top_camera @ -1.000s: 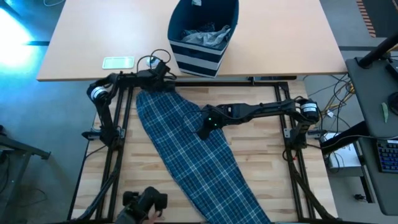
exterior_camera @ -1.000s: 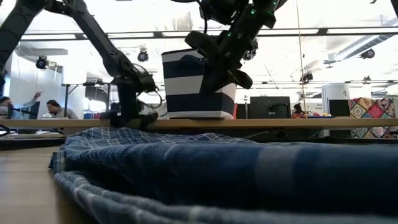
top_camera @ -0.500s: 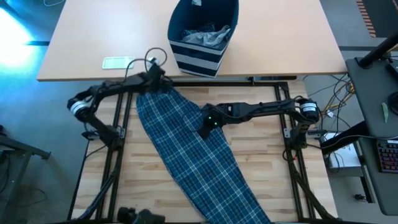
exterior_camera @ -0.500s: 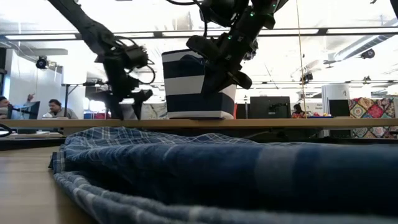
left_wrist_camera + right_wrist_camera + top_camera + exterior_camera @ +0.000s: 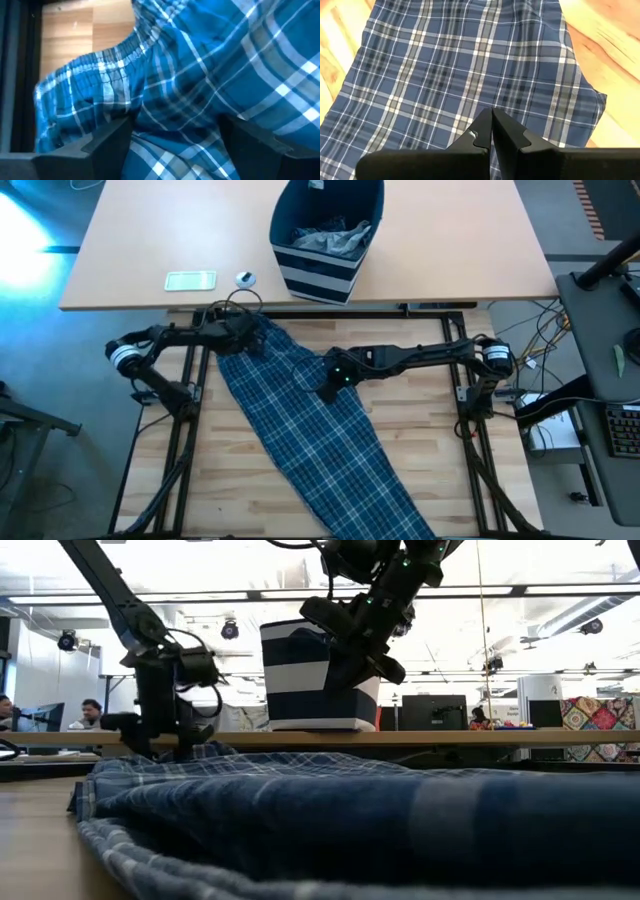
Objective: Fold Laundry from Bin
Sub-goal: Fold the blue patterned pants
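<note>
The blue-and-white plaid trousers (image 5: 320, 440) lie flat and slantwise on the wooden table, waist end at the far left. My left gripper (image 5: 243, 338) is open and down at that waist end, with plaid cloth bulging between its fingers (image 5: 175, 122). My right gripper (image 5: 325, 392) hangs shut over the trousers' upper part and is clear of the cloth in the low view (image 5: 370, 665). The navy striped bin (image 5: 325, 235) stands on the tan table beyond, with grey laundry (image 5: 335, 240) inside. My left gripper comes slanting down from the table's left onto the trousers just below the gathered waistband (image 5: 115, 60). Its open fingers (image 5: 107, 137) stand on the cloth with a hump of fabric (image 5: 170, 100) between them. The trousers stay lying on the table.
A pale card (image 5: 190, 280) and a small round thing (image 5: 245, 278) lie on the tan table left of the bin. Black frame rails (image 5: 185, 430) run along the wooden table's sides. People sit in the room beyond (image 5: 90, 715).
My left gripper has left the far edge beside the bin, risen, then come toward the near edge and down onto the trousers' waist end. The cloth there has rucked up and shifted a little toward the table's left. The rest of the trousers has stayed put.
</note>
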You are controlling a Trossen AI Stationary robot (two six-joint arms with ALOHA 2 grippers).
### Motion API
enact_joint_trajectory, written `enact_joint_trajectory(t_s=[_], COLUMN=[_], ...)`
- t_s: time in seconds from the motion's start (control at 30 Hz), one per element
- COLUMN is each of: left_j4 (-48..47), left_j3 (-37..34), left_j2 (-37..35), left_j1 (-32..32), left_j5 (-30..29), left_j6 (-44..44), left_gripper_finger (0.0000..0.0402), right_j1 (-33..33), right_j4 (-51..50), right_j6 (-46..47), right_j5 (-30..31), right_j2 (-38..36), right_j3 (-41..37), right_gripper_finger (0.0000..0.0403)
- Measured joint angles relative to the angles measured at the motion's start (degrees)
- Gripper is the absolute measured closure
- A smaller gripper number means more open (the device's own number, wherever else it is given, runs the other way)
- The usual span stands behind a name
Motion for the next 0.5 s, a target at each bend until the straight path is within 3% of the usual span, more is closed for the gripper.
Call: enact_joint_trajectory(t_s=[0.5], left_j4=[-14.67], left_j3=[14.13], left_j2=[-4.6], left_j1=[-1.02], left_j5=[0.66], left_j6=[7.8], left_gripper_finger=[0.0104], right_j1=[0.13], right_j4=[0.28], right_j6=[-1.64], right_j5=[0.0], right_j2=[0.02], right_j3=[-1.09], right_gripper_finger=[0.0394])
